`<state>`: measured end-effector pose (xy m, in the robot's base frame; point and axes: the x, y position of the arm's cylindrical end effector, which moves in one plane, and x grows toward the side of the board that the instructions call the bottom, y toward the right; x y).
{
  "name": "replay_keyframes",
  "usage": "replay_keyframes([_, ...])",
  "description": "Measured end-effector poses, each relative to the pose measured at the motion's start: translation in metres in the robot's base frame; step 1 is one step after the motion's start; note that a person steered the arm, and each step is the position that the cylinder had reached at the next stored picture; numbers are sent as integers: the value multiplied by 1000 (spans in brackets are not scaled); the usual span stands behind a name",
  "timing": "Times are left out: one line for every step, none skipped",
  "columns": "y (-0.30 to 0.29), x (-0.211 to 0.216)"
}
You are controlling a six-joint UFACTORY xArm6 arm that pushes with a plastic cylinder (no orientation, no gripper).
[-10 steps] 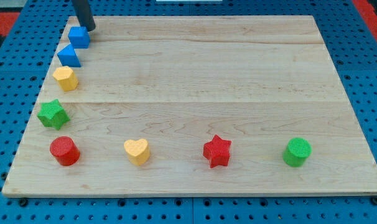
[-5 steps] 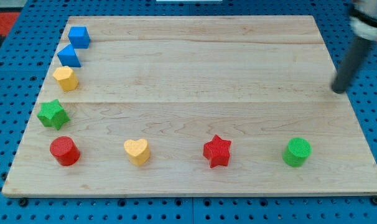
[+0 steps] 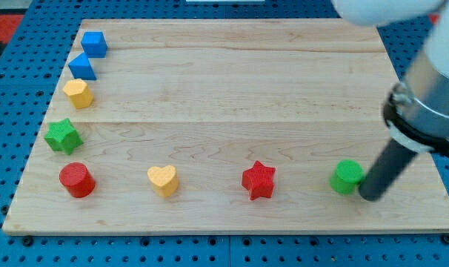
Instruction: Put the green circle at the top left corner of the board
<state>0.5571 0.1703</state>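
While arm reaches in from right, my tip (image 3: 370, 196) touches right side of green circle (image 3: 347, 176), near right on tabletop (image 3: 232, 89); claw not visible, state indeterminable.

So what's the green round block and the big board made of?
The green circle looks like matte plastic, maybe printed: flat even colour, no shine. The board looks like pale wood, with grain lines and plank seams. My tip sits against the circle on the view's right.

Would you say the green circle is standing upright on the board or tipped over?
Upright: the green circle shows its flat round top, resting on the board, with my tip against its right side.
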Motion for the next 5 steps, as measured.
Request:
replay_keyframes([-50,-50])
replay_keyframes([-122,-103])
replay_keyframes([-187,-147])
replay_keyframes([-237,-198])
replay_keyframes([-285,-250])
